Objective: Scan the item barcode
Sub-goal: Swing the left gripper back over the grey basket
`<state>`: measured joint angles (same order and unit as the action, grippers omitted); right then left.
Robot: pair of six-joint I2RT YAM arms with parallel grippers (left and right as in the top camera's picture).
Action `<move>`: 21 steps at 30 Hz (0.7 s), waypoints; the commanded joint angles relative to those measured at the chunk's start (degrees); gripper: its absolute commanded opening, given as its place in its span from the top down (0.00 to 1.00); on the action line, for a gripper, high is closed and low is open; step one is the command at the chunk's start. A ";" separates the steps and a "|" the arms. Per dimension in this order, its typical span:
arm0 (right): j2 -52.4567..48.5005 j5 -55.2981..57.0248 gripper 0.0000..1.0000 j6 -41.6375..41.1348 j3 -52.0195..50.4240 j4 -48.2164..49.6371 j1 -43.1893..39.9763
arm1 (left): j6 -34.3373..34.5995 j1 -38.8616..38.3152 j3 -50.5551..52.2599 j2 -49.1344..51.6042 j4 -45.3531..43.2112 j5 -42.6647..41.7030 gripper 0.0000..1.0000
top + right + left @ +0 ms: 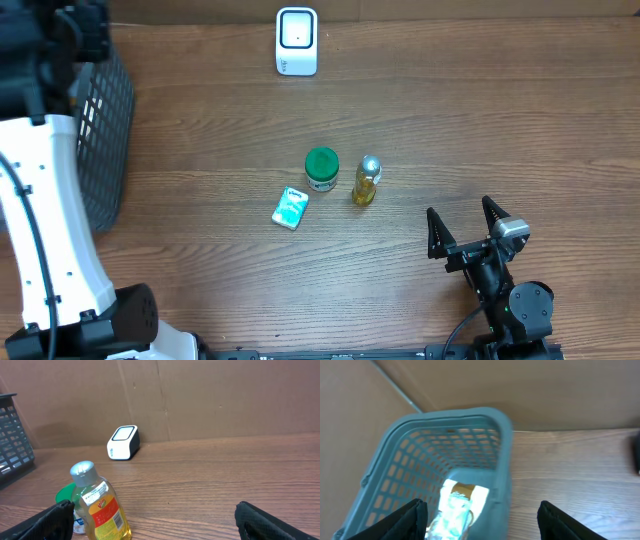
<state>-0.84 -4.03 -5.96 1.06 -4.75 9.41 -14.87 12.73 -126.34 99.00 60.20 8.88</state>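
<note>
In the left wrist view my left gripper (482,525) hangs open above the mesh basket (445,435), its black fingers (405,522) wide apart. A bright, blurred packet (460,505) lies inside the basket below the jaws, apart from both fingers. The white barcode scanner (297,41) stands at the table's far edge. A yellow bottle (366,181), a green-lidded jar (321,168) and a teal packet (290,208) sit mid-table. My right gripper (465,228) rests open near the front right; the bottle (100,505) stands ahead and to the left of its fingers, untouched.
The dark basket (100,130) fills the table's left side, with the white left arm (45,220) in front of it. A brown cardboard wall (200,395) backs the table behind the scanner (123,442).
</note>
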 commanded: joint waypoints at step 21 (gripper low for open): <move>0.68 0.52 0.00 0.17 -0.59 0.15 -0.17 | -3.58 14.01 13.68 4.61 -5.42 -4.37 0.12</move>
<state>-0.84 -4.01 -5.96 1.06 -4.78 9.41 -16.80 25.69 -115.39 103.11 56.05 1.80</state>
